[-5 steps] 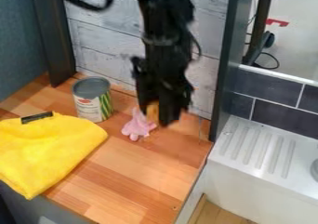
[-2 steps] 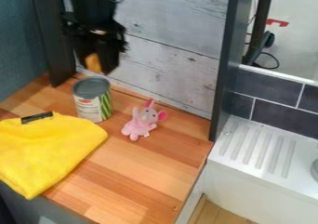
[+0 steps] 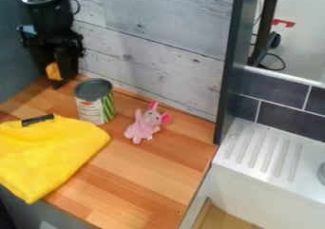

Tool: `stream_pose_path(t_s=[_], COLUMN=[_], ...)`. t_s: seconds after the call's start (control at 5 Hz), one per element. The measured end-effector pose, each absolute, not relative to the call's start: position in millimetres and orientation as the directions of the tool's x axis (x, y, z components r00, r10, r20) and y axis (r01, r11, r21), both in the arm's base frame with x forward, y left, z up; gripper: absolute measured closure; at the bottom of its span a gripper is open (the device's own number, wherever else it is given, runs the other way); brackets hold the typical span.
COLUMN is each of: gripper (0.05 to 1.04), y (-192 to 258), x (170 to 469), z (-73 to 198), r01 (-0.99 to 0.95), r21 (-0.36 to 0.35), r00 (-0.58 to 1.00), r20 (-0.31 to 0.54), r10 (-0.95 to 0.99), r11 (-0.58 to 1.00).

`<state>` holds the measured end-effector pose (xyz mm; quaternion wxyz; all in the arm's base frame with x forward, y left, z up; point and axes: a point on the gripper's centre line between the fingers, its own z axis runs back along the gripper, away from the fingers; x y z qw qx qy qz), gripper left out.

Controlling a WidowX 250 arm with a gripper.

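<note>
The gripper [image 3: 56, 77] hangs at the upper left of the camera view, over the back left corner of the wooden counter [image 3: 152, 176]. It is shut on a small orange-yellow object [image 3: 53, 71], partly hidden by the black fingers. An open-topped can [image 3: 94, 104] stands upright to the right of and below the gripper. Farther right, a pink plush toy [image 3: 147, 123] with bright pink ears sits on the wood. A folded yellow cloth [image 3: 51, 152] lies at the front left, a black object [image 3: 37, 120] on its back edge.
A whitewashed plank wall [image 3: 165, 47] rises behind the counter. Dark upright panels bound the counter at the left and right [image 3: 230, 71]. To the right stands a white sink with a ridged drainer [image 3: 266, 149], below dark tiles [image 3: 289, 107].
From beside the plush toy, my gripper has moved up and far left, past the can, carrying the orange-yellow object. The toy, now uncovered, the can and the cloth keep their places.
</note>
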<state>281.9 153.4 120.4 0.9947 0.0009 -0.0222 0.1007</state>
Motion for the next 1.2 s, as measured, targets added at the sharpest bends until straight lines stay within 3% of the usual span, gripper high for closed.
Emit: stream_pose_path(t_s=[0.4,0.6,1.2], gripper=[0.5,0.5,0.5], y=[195,214,256], x=[276,277,281], z=[87,78,22], r01=[-0.275,-0.329,-0.4], r21=[0.03,0.039,0.013], r00=[0.961,0.944,0.913], r20=[-0.008,0.023,-0.075], r10=[0.275,0.329,0.4], r11=[0.961,0.943,0.916])
